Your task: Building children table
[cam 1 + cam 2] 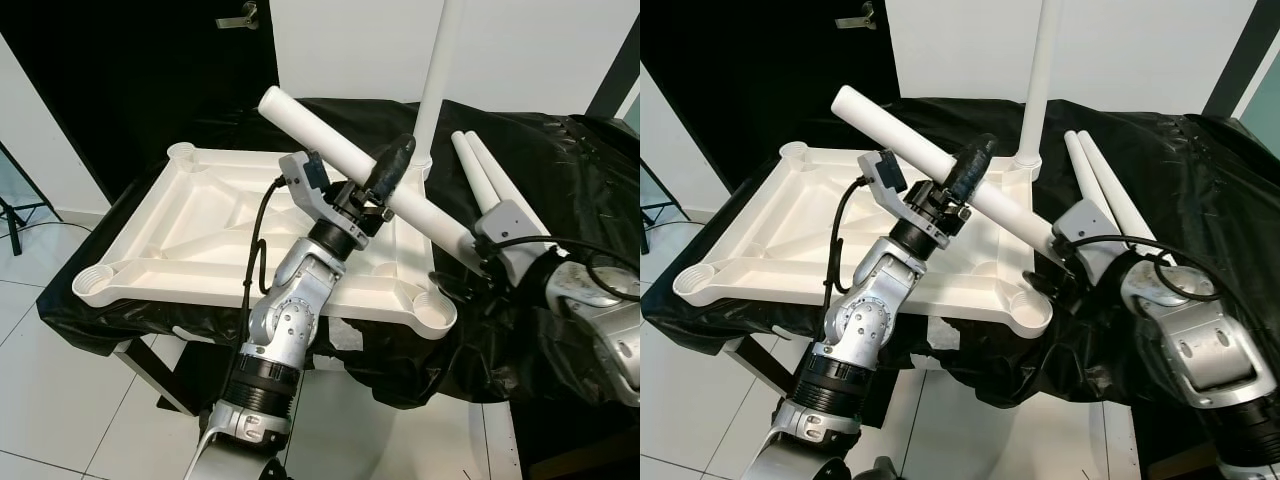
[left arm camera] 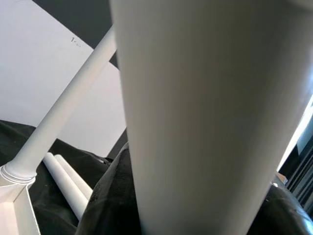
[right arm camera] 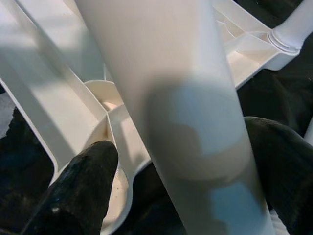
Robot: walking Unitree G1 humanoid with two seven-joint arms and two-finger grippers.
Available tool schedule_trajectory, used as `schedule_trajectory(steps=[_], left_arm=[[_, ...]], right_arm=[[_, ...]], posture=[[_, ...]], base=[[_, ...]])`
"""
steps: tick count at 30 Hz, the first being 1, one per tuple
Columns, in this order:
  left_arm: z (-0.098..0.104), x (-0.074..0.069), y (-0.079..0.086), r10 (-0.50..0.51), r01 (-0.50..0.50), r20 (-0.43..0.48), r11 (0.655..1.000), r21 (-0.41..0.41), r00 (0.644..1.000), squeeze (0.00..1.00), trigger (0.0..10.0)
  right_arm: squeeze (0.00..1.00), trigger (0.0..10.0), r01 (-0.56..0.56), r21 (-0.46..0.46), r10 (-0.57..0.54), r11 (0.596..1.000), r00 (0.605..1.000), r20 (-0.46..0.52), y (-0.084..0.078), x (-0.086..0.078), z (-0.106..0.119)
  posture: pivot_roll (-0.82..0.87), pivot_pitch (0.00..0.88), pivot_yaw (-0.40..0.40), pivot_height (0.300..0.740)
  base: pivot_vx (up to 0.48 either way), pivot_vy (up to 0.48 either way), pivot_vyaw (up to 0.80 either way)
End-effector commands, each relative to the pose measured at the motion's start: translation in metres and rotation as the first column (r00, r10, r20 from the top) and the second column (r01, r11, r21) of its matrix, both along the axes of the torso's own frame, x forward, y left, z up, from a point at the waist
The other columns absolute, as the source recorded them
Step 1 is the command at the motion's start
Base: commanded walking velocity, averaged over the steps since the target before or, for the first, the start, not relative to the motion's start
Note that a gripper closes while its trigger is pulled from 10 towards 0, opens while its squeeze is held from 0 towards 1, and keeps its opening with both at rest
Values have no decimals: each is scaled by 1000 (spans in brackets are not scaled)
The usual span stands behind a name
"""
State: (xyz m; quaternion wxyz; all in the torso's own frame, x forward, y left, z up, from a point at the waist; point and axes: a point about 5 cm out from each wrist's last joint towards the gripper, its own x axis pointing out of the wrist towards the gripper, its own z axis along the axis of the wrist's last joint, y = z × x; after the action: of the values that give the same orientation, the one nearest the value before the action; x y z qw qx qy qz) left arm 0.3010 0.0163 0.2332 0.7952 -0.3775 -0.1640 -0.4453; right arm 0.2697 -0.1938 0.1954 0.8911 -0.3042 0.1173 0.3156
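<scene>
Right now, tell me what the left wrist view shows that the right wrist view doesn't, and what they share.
Left wrist view alone: two spare legs lying side by side on the black cloth, and the long shaft of the upright leg against the wall.

Right wrist view alone: the tabletop's ribbed underside and its near corner socket.

Both: the held leg up close, and the upright leg's seated base.

White leg (image 1: 360, 165) slanted over upturned tabletop (image 1: 215, 225)
</scene>
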Motion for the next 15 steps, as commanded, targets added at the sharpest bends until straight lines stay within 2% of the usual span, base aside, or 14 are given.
schedule_trajectory(steps=[1,2,5,6,11,12,13,14,15], left_arm=[[17,-8,-11,-95,102,127,993,-50,987,0,0],[17,-8,-11,-95,102,127,994,-50,987,0,0],[17,-8,-11,-95,102,127,994,-49,987,0,0],[17,-8,-11,-95,102,126,994,-48,987,0,0],[17,-8,-10,-92,98,127,994,-46,988,0,0],[17,-7,-10,-90,96,131,994,-45,987,47,0],[17,-7,-9,-88,95,133,995,-44,987,47,0],[17,-7,-9,-88,95,133,994,-47,987,1000,0],[17,-7,-9,-88,95,133,994,-47,987,1000,0]], right_arm=[[0,10000,-1,1,1,1000,998,-57,-5,-2,-6],[0,2039,-3,-5,3,1000,997,-83,-9,-2,-9],[0,2039,-5,-6,5,1000,995,-103,-12,-3,-11],[0,0,-6,-13,5,1000,994,-108,-13,-3,-12],[0,0,-2,12,3,1000,994,-113,-10,-2,-18],[0,0,4,29,-1,1000,994,-111,-8,-1,-18],[0,0,9,38,-4,999,994,-110,-7,-1,-19],[0,0,16,51,-10,999,994,-104,-5,-1,-19],[0,0,16,51,-10,999,994,-104,-5,-1,-19]], posture=[[109,0,16,740],[110,0,16,740],[111,0,16,740],[114,0,16,740],[117,0,20,740],[115,0,22,740],[115,0,22,740],[114,0,24,740],[114,0,24,740]], base=[[0,0,0],[0,0,0],[0,0,0],[0,0,0],[0,0,0],[0,0,0],[0,0,0],[0,0,0],[0,0,0]])
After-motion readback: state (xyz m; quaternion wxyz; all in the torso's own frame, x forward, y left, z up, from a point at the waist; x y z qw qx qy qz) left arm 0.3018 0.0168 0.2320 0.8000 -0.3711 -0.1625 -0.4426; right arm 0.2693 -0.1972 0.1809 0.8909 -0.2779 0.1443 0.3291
